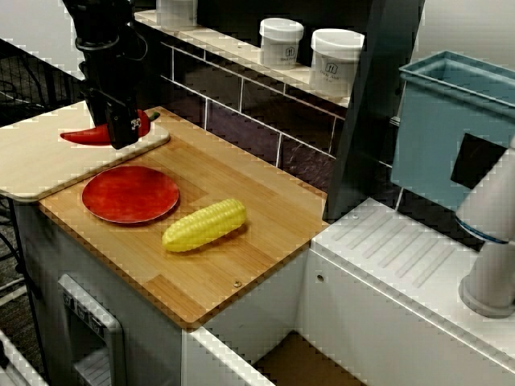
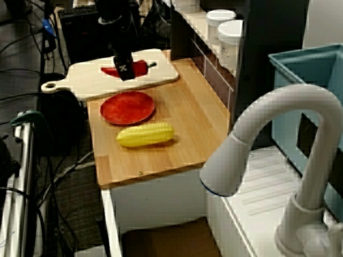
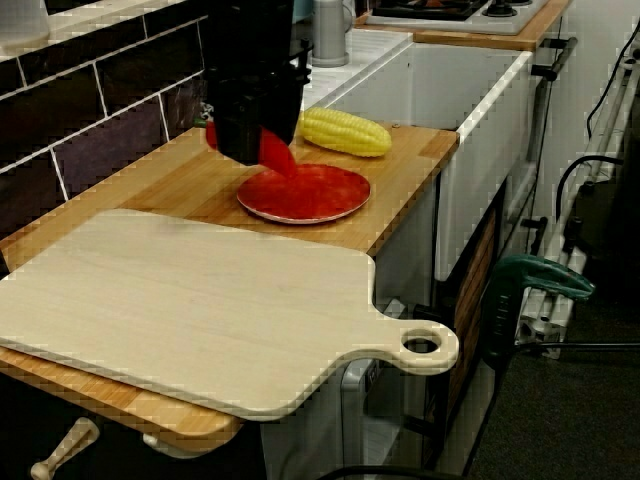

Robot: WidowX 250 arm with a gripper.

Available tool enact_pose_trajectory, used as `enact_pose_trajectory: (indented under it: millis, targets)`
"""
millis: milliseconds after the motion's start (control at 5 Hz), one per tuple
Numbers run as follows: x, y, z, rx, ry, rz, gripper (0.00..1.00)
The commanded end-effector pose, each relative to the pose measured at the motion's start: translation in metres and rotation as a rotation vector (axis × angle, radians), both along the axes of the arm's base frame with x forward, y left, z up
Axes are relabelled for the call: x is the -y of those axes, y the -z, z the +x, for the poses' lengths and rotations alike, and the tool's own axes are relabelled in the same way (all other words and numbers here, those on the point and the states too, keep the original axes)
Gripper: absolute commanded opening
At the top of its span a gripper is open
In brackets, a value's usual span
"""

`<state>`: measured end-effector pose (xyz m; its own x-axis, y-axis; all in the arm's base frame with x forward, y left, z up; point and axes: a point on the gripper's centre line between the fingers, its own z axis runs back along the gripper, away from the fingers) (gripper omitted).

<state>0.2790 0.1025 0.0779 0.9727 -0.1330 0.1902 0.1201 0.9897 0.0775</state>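
Kitchen counter [image 1: 241, 249] of pale brown wood, backed by dark tiles, with a black gripper [image 1: 121, 133] at its left end.
Seen from the front, a light cutting board [image 1: 32, 161] spreads left of and beneath the fingers. The fingers are clenched across the middle of a red pepper [image 1: 84, 136], whose pointed end sticks out to their left and whose green stem shows at their right. In the low view along the board the pepper seems raised a little off it, though contact cannot be ruled out. A red plate [image 1: 130, 194] lies just in front of the fingers, apart from them. An ear of corn [image 1: 204, 225] lies farther right, beside the plate. Two white jars [image 1: 335, 63] stand on the ledge well to the fingers' right, then a blue bin [image 1: 438, 137] and a white tap [image 1: 491, 241].
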Motion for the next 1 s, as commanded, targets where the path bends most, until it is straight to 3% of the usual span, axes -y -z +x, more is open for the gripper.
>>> enact_pose_trajectory:
  millis: [0,800]
  targets:
    - [-0.031,-0.004,0.012,0.018,-0.100,0.036,0.00]
    - [-0.041,0.006,0.020,-0.007,-0.119,0.061,0.00]
